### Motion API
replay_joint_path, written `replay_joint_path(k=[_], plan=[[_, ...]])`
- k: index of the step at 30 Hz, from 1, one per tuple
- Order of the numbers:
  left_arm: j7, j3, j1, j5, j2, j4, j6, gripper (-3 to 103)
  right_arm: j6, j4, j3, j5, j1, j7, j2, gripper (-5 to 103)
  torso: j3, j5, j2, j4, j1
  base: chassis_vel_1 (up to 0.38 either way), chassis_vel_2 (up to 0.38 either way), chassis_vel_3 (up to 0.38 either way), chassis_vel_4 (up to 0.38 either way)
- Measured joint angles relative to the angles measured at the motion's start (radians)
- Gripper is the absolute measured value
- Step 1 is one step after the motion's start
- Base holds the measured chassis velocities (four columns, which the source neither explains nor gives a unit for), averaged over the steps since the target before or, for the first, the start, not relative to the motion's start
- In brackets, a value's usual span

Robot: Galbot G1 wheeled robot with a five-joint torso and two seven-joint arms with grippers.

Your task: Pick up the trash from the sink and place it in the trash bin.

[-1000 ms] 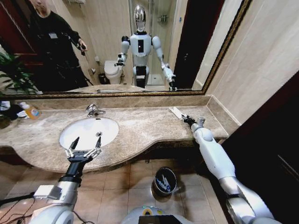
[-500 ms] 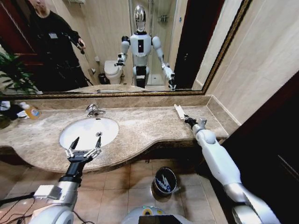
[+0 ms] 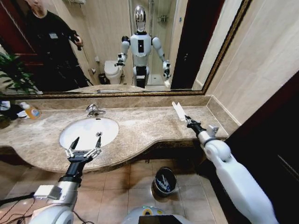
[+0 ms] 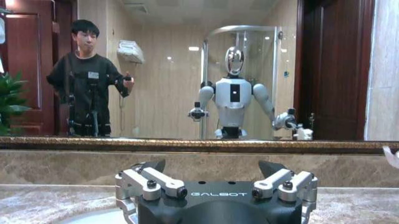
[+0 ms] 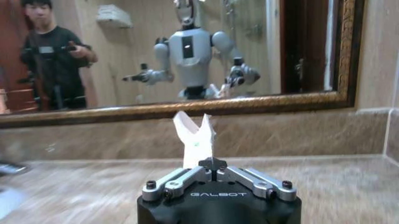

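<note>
Lifted now, the flat white packet [image 3: 178, 110] is off the countertop [image 3: 145, 126] — before, it lay there. It sticks out past the right gripper [image 3: 188, 120], pinched tight between the shut fingers, its long side pointing away from the claw. The trash bin [image 3: 164, 180] sits on the floor, below and left of that claw. The left gripper [image 3: 83, 148] hangs wide open over the sink [image 3: 88, 131] — holding nothing.

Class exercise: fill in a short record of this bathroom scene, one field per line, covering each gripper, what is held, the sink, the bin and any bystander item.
left gripper: open, over the sink's near rim
right gripper: shut on flat white packet, above the countertop
sink: white basin, faucet behind
trash bin: on the floor, some items inside
orange-liquid bottle: far left of the countertop
</note>
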Motion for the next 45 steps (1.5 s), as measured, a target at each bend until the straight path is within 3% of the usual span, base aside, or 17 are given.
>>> replay_joint_path(k=[3, 5, 7, 8, 12, 13, 15, 17, 18, 22, 26, 29, 36, 41, 45], plan=[[0.000, 0.000, 0.000, 0.000, 0.000, 0.000, 0.000, 100, 0.007, 0.133, 0.094, -0.023, -0.198, -0.050, 0.024, 0, 0.000, 0.0001, 0.000, -0.0001, 0.000, 0.000, 0.000, 0.000, 0.000], [0.000, 0.000, 0.000, 0.000, 0.000, 0.000, 0.000, 100, 0.014, 0.159, 0.115, -0.035, -0.242, -0.062, 0.035, 0, 0.000, 0.0001, 0.000, -0.0002, 0.000, 0.000, 0.000, 0.000, 0.000], [0.000, 0.000, 0.000, 0.000, 0.000, 0.000, 0.000, 100, 0.055, 0.245, 0.199, -0.099, -0.423, -0.138, 0.090, 0, 0.000, -0.0002, 0.000, -0.0001, 0.000, 0.000, 0.000, 0.000, 0.000], [0.000, 0.000, 0.000, 0.000, 0.000, 0.000, 0.000, 100, 0.055, 0.245, 0.199, -0.099, -0.423, -0.138, 0.090, 0, 0.000, -0.0002, 0.000, -0.0001, 0.000, 0.000, 0.000, 0.000, 0.000], [0.000, 0.000, 0.000, 0.000, 0.000, 0.000, 0.000, 100, 0.124, 0.289, 0.295, -0.189, -0.639, -0.351, 0.193, 0, 0.000, -0.0003, 0.000, -0.0002, 0.000, 0.000, 0.000, 0.000, 0.000], [0.000, 0.000, 0.000, 0.000, 0.000, 0.000, 0.000, 100, 0.124, 0.289, 0.295, -0.189, -0.639, -0.351, 0.193, 0, 0.000, -0.0003, 0.000, -0.0002, 0.000, 0.000, 0.000, 0.000, 0.000], [0.000, 0.000, 0.000, 0.000, 0.000, 0.000, 0.000, 100, 0.176, 0.253, 0.303, -0.259, -0.684, -0.463, 0.237, 0, 0.000, -0.0004, 0.000, -0.0002, 0.000, 0.000, 0.000, 0.000, 0.000], [0.000, 0.000, 0.000, 0.000, 0.000, 0.000, 0.000, 100, 0.208, 0.202, 0.278, -0.328, -0.689, -0.515, 0.268, 0, 0.000, -0.0004, 0.000, -0.0002, 0.000, 0.000, 0.000, 0.000, 0.000], [0.000, 0.000, 0.000, 0.000, 0.000, 0.000, 0.000, 100, 0.208, 0.202, 0.278, -0.328, -0.689, -0.515, 0.268, 0, 0.000, -0.0004, 0.000, -0.0002, 0.000, 0.000, 0.000, 0.000, 0.000], [0.000, 0.000, 0.000, 0.000, 0.000, 0.000, 0.000, 100, 0.240, 0.028, 0.198, -0.492, -0.634, -0.572, 0.342, 0, 0.000, 0.0001, 0.000, 0.0001, 0.000, 0.000, 0.000, 0.000, 0.000], [0.000, 0.000, 0.000, 0.000, 0.000, 0.000, 0.000, 100, 0.240, -0.057, 0.178, -0.571, -0.603, -0.591, 0.366, 0, 0.000, -0.0002, 0.000, 0.0001, 0.000, 0.000, 0.000, 0.000, 0.000], [0.000, 0.000, 0.000, 0.000, 0.000, 0.000, 0.000, 100, 0.239, -0.217, 0.149, -0.652, -0.529, -0.590, 0.401, 0, 0.000, -0.0002, 0.000, 0.0000, 0.000, 0.000, 0.000, 0.000, 0.000], [0.000, 0.000, 0.000, 0.000, 0.000, 0.000, 0.000, 100, 0.239, -0.380, 0.124, -0.706, -0.418, -0.560, 0.420, 0, 0.000, -0.0003, 0.000, -0.0001, 0.000, 0.000, 0.000, 0.000, 0.000], [0.000, 0.000, 0.000, 0.000, 0.000, 0.000, 0.000, 100, 0.277, -0.599, 0.082, -0.811, -0.269, -0.438, 0.439, 0, 0.000, -0.0003, 0.000, 0.0001, 0.000, 0.000, 0.000, 0.000, 0.000], [0.000, 0.000, 0.000, 0.000, 0.000, 0.000, 0.000, 100, 0.296, -0.691, 0.059, -0.829, -0.220, -0.379, 0.451, 0, 0.000, -0.0002, 0.000, 0.0000, 0.000, 0.000, 0.000, 0.000, 0.000]])
